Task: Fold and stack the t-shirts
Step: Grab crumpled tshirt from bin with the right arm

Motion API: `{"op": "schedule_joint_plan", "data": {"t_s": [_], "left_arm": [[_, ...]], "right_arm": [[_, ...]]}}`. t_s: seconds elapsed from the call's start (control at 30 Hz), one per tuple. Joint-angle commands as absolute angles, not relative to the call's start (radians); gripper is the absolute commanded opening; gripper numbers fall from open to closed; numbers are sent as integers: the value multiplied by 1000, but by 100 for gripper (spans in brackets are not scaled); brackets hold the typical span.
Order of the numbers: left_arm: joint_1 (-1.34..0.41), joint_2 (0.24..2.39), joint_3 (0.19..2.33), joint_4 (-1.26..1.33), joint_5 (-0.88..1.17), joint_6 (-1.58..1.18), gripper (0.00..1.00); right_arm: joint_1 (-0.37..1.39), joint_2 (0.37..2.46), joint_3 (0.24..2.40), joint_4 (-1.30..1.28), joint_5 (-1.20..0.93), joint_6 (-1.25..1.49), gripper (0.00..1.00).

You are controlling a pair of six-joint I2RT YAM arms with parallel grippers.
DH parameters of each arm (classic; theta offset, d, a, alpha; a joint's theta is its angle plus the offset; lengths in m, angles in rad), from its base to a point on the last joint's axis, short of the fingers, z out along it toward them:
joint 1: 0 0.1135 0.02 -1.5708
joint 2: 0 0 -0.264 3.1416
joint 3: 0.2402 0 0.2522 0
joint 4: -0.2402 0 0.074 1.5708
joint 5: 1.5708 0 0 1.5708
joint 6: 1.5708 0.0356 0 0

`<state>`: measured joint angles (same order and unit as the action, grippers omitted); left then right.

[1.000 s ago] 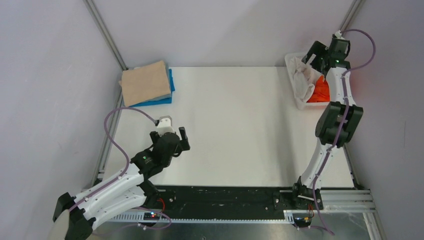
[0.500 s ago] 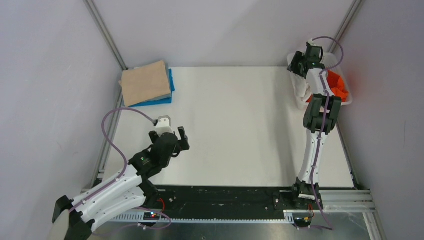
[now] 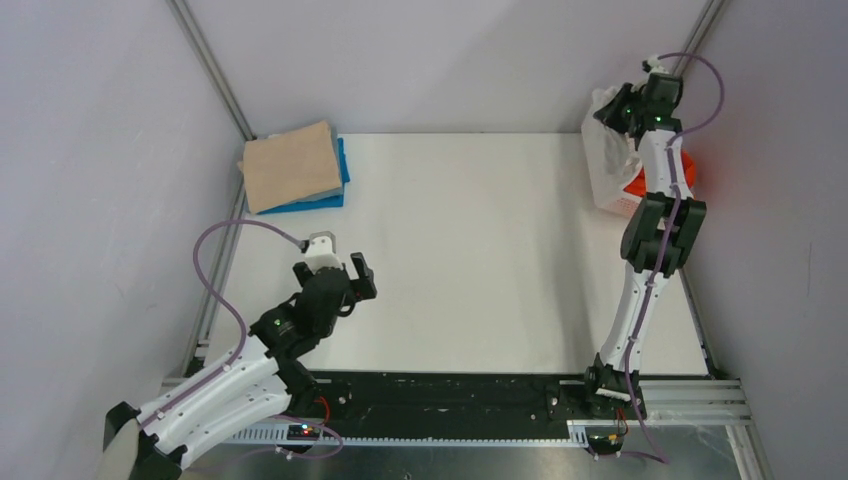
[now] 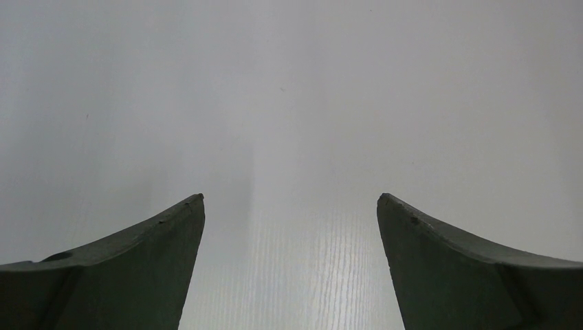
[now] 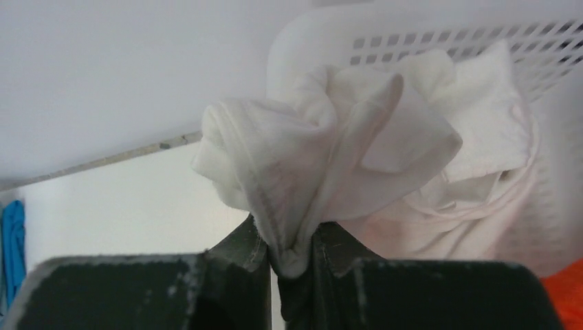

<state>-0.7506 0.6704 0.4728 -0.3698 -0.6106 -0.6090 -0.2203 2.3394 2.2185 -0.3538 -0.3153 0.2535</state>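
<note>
Pinching a bunch of the white t-shirt (image 5: pixel 330 158), the right gripper (image 5: pixel 292 256) holds it over the basket (image 5: pixel 440 41) at the far-right corner of the table (image 3: pixel 480 260), evidently for folding; left gripper (image 4: pixel 291 203) stands spread, empty

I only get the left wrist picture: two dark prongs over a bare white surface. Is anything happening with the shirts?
Observer: Yes. The right claw is shut on a bunched white shirt.
Operator: Where is that?
Observer: At a white basket on the far right. The shirt trails down into it, and an orange shirt lies in there too.
Operator: Any folded yet?
Observer: A tan shirt lies folded on top of a blue shirt in the far left corner.
</note>
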Motion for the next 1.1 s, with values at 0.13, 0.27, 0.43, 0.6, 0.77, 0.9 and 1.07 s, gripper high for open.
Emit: {"op": "schedule_joint_plan", "data": {"t_s": [0.13, 0.27, 0.43, 0.6, 0.77, 0.9, 1.07], "left_arm": [[-752, 643, 488, -368, -635, -603, 98], [-752, 633, 485, -368, -633, -604, 98], [-753, 630, 488, -371, -638, -601, 98], [-752, 641, 489, -371, -644, -604, 98], [-752, 652, 492, -372, -647, -604, 98], [-752, 652, 491, -374, -647, -604, 98], [-752, 642, 491, -374, -645, -604, 98]], "right_arm": [[-248, 2259, 2247, -349, -371, 287, 0], [-249, 2309, 2242, -354, -390, 289, 0], [-247, 2360, 2233, -343, -432, 298, 0], [-248, 2397, 2200, -307, -507, 337, 0], [-246, 2441, 2188, -315, -540, 348, 0], [-247, 2451, 2181, -318, -524, 347, 0], [-247, 2402, 2188, -307, -505, 356, 0]]}}
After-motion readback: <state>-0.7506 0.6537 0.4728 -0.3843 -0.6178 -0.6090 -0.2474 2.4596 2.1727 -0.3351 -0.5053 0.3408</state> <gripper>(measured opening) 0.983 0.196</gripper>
